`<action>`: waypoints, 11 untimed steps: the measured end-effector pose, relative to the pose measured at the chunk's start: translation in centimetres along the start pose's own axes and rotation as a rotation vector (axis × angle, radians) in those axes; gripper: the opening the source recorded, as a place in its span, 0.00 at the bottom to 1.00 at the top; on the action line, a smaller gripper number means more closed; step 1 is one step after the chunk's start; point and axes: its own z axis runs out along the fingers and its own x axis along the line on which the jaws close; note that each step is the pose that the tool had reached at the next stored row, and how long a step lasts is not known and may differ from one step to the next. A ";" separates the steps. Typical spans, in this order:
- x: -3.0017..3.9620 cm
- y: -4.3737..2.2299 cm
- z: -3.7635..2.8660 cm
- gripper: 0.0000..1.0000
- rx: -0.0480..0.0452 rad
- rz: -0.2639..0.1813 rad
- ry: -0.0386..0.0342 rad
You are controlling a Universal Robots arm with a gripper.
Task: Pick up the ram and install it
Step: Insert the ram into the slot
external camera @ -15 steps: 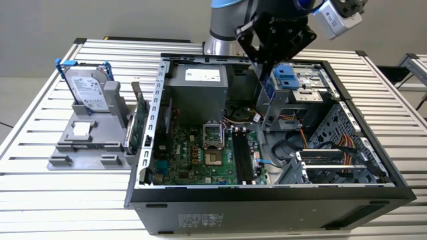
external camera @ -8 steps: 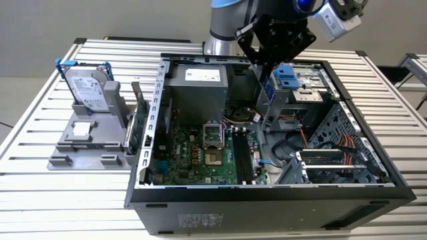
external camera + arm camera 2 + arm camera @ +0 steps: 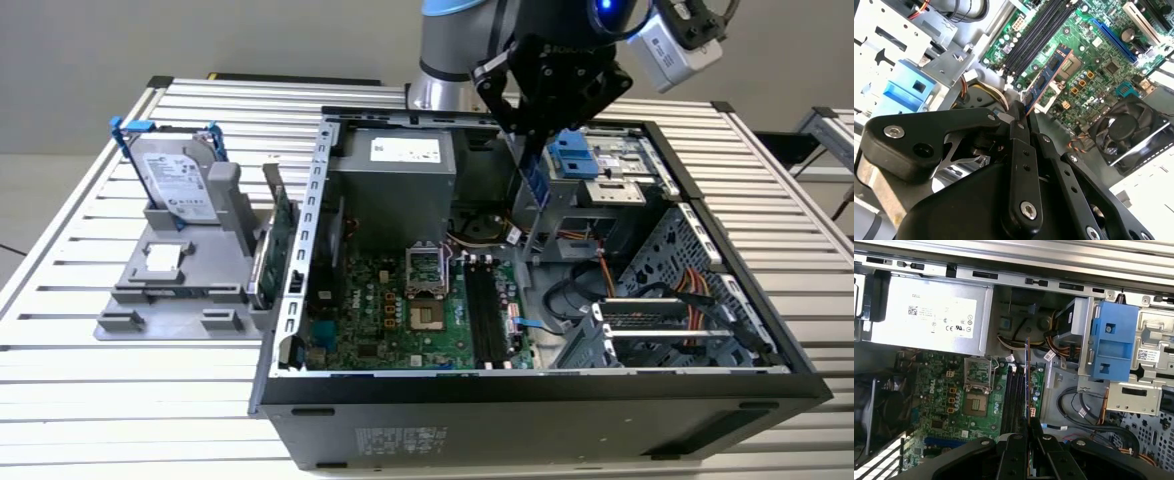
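Note:
My gripper [image 3: 534, 135] hangs over the open computer case [image 3: 534, 385], shut on the ram [image 3: 534, 180]. The ram is a thin blue-green stick with black chips, and it points down from the fingertips. In the second wrist view the ram [image 3: 1046, 80] sticks out beyond the gripper [image 3: 1021, 117], above the green motherboard [image 3: 1094, 60]. In the first wrist view the ram [image 3: 1027, 380] shows edge-on, held by the gripper [image 3: 1029, 426] and just to the right of the long black memory slots [image 3: 1014, 400]. The slots [image 3: 487, 315] lie well below the ram, and it is apart from them.
A silver hard drive with blue rails [image 3: 180, 180] stands on a grey fixture [image 3: 167, 290] at the exterior view's left. A green expansion card [image 3: 274, 250] stands beside the case wall. Inside are the power supply [image 3: 394, 185], a blue drive bracket [image 3: 1114, 347], cables [image 3: 667, 290] and a fan [image 3: 1126, 130].

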 end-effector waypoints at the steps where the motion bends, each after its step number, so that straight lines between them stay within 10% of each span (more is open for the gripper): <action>1: -0.10 -0.08 0.02 0.00 0.0000 0.000 0.0017; 11: -1.09 -0.65 0.51 0.00 -0.0024 0.001 0.0222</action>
